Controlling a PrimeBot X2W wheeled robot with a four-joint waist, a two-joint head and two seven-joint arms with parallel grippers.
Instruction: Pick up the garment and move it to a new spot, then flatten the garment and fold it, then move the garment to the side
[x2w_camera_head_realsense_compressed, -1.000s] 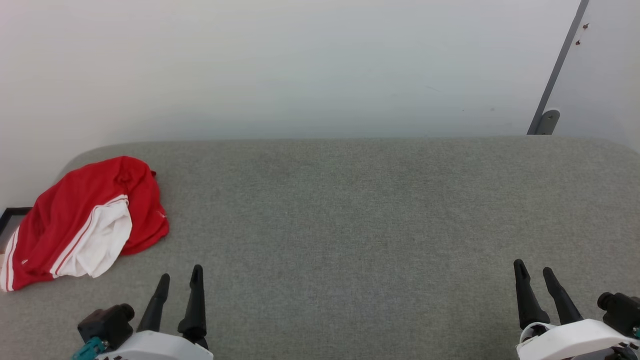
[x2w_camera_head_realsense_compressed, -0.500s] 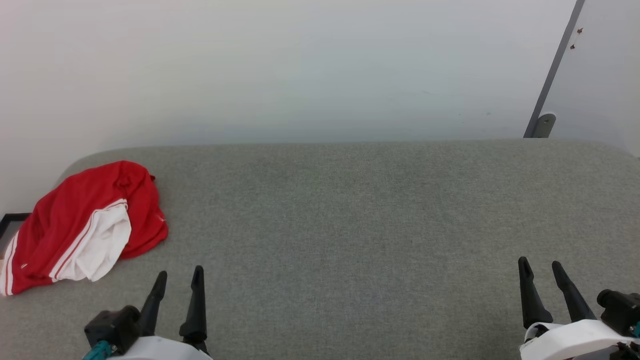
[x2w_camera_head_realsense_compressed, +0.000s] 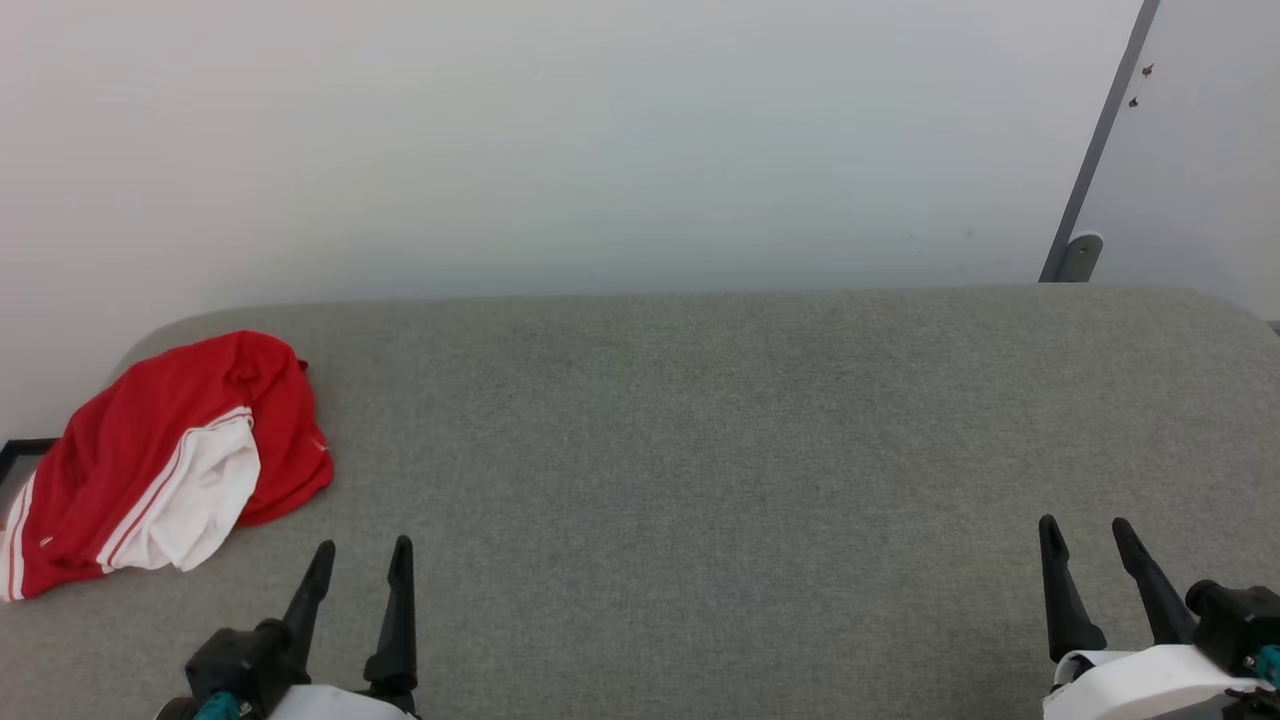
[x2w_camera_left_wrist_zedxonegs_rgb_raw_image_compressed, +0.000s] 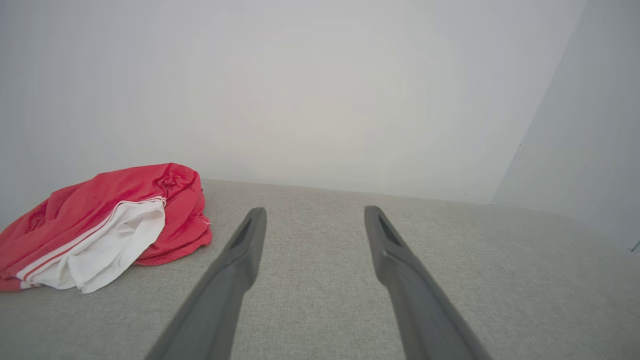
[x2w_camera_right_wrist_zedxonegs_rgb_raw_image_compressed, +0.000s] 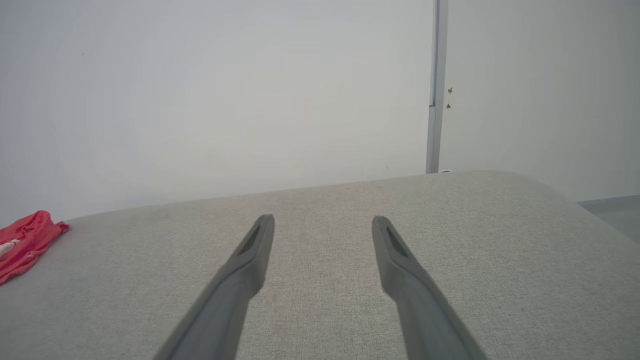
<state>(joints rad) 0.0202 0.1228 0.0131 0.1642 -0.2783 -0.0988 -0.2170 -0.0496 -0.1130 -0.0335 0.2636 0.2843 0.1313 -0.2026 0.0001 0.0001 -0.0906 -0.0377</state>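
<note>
The garment (x2w_camera_head_realsense_compressed: 130, 450) lies crumpled at the far left of the grey padded surface (x2w_camera_head_realsense_compressed: 700, 450). It is bright red, with a white sleeve and red-and-white stripes on top. My left gripper (x2w_camera_head_realsense_compressed: 363, 545) hovers open and empty at the lower left, right of and nearer than the garment, clear of it. In the left wrist view the garment (x2w_camera_left_wrist_zedxonegs_rgb_raw_image_compressed: 100, 210) sits left of the spread left gripper (x2w_camera_left_wrist_zedxonegs_rgb_raw_image_compressed: 315, 210). My right gripper (x2w_camera_head_realsense_compressed: 1084, 522) is open and empty at the lower right, far from the cloth. The right wrist view has the garment (x2w_camera_right_wrist_zedxonegs_rgb_raw_image_compressed: 25, 240) at its left edge, beyond the right gripper (x2w_camera_right_wrist_zedxonegs_rgb_raw_image_compressed: 324, 218).
A pale wall rises directly behind the padded surface. A grey metal post (x2w_camera_head_realsense_compressed: 1085, 190) stands at the back right corner. A dark frame edge (x2w_camera_head_realsense_compressed: 20, 445) shows beside the garment at the left border. The surface's corners are rounded.
The whole head picture has shifted slightly downward, so the camera has moved. Both grippers stay open and the garment lies where it was.
</note>
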